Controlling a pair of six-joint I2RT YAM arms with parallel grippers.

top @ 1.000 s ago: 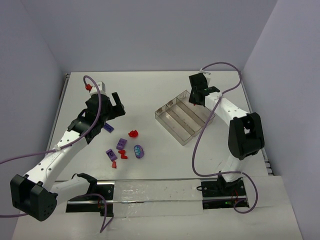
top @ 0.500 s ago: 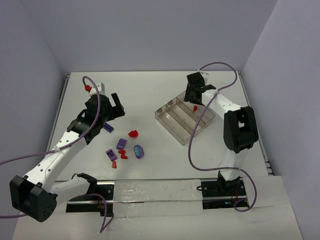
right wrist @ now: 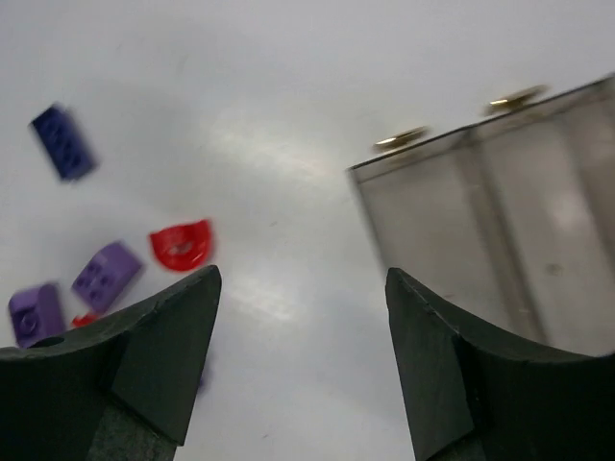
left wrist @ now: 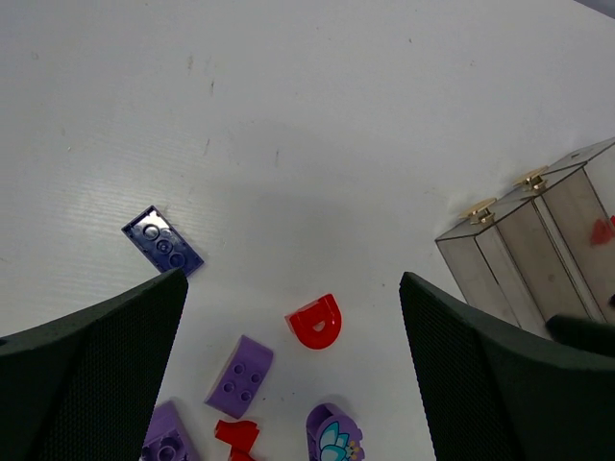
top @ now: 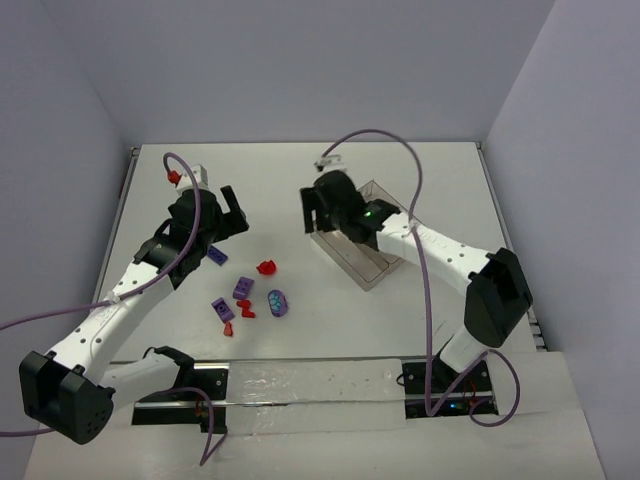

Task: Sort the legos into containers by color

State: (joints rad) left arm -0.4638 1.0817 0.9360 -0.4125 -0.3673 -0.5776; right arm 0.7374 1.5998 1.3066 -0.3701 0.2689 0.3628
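Left arm (top: 105,315) comes in from the near-left corner over the white table (top: 300,170). Left fingers (left wrist: 106,365) spread wide, nothing between them, held above the table at the far-left side of the loose legos. Legos lie scattered on the table between the two arms' ends. The dark blue flat brick (top: 217,256) is leftmost and a little apart, almost under the left fingers. The red arched piece (top: 266,267) is on the far side of the group, with a light purple brick (top: 243,288) just nearer than it. A second light purple brick (top: 222,309) lies to the near-left. A small red bit (top: 245,307) sits beside that one, and another red bit (top: 228,329) is nearest the bases. The rounded purple piece (top: 277,302) with a blue print is at the group's right edge. None is touched by either arm. Right fingers (right wrist: 154,355) likewise parted and empty, over bare table just left of the tray's end, facing the group; that wrist view is blurred. Clear tray (top: 368,268) right of centre, set diagonally, thin dividers making long compartments (left wrist: 524,240). Right arm (top: 450,255) crosses above most of it. One red lego (left wrist: 602,230) lies inside the tray, in the rightmost compartment that the left wrist view shows.
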